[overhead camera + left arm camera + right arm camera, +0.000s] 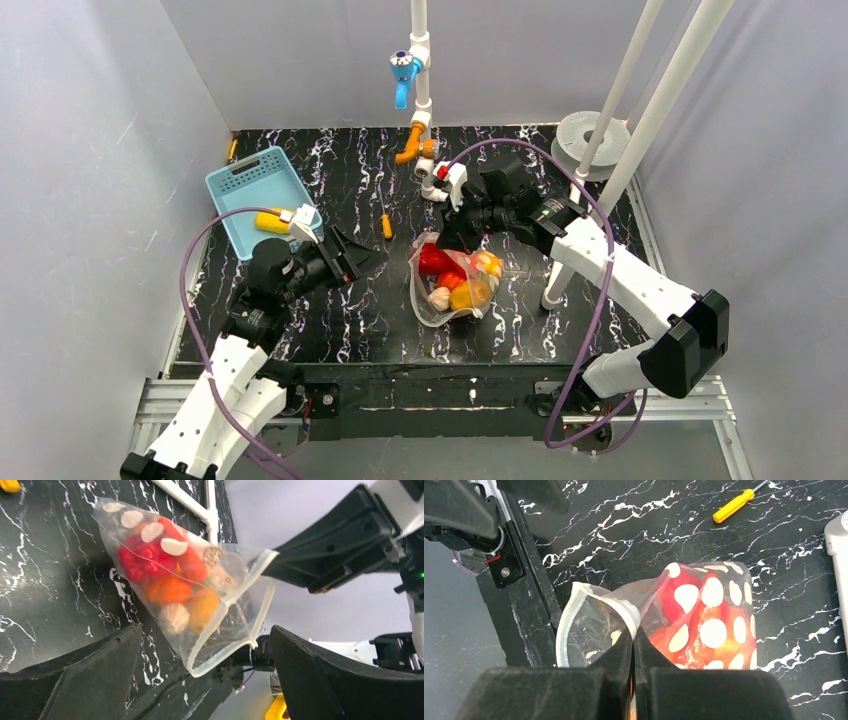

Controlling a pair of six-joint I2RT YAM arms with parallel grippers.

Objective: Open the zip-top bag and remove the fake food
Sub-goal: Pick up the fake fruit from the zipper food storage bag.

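The zip-top bag (pixel 447 285), clear with white dots, lies in the middle of the black marbled table (pixel 340 310). Its mouth gapes open toward the table's front. Inside, the fake food (pixel 170 587) shows as red, orange and pale pieces packed together. My right gripper (pixel 634 630) is shut on the bag's rim and holds that edge up; the top view shows this gripper (pixel 450 240) at the bag's far end. My left gripper (pixel 205 675) stands open, left of the bag (pixel 200 595), its fingers (pixel 80 680) wide apart beside the open mouth and not touching it.
A light blue basket (pixel 232 190) with a yellow piece (pixel 270 222) in it sits at the back left. A yellow-handled screwdriver (pixel 387 226) lies between the basket and the bag. White pipes with a blue tap (pixel 403 75) rise at the back, and slanted white posts (pixel 620 170) at the right.
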